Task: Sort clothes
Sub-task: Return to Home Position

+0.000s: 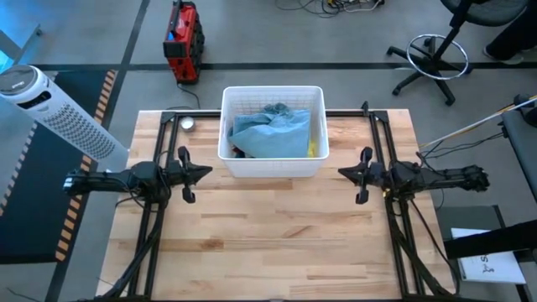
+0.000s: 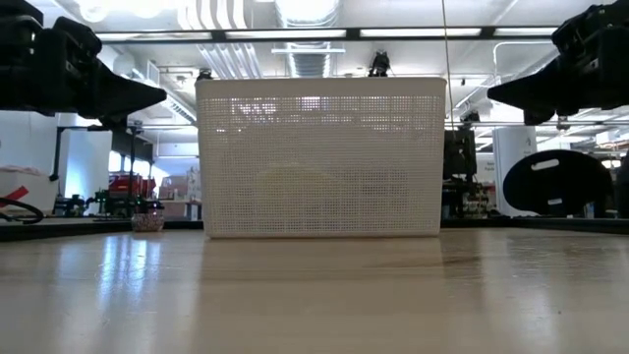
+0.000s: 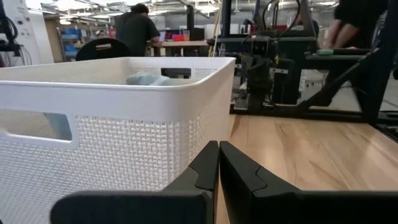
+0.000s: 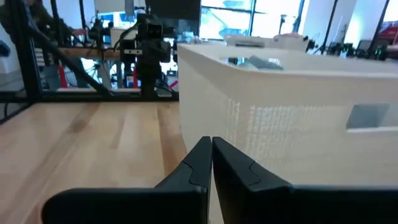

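Bench (image 2: 314,295) wood up front, and we're basically done: the clothes (image 1: 273,132) sit in the white basket (image 1: 270,90) at the back edge, jeans (image 1: 281,138) on top. Left tool (image 1: 205,172) and right tool (image 1: 342,173) are both clenched on nothing, flanking it. We'd park level and stay clear of the basket walls.

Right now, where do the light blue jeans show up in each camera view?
High view: light blue jeans at top centre, piled inside the white basket.
Low view: not visible; the basket's meshed wall fills the middle and hides them.
Left wrist view: a blue fold just above the basket rim.
Right wrist view: blue-grey fabric, likely them, peeking over the rim.
Shared landmark: the white basket.
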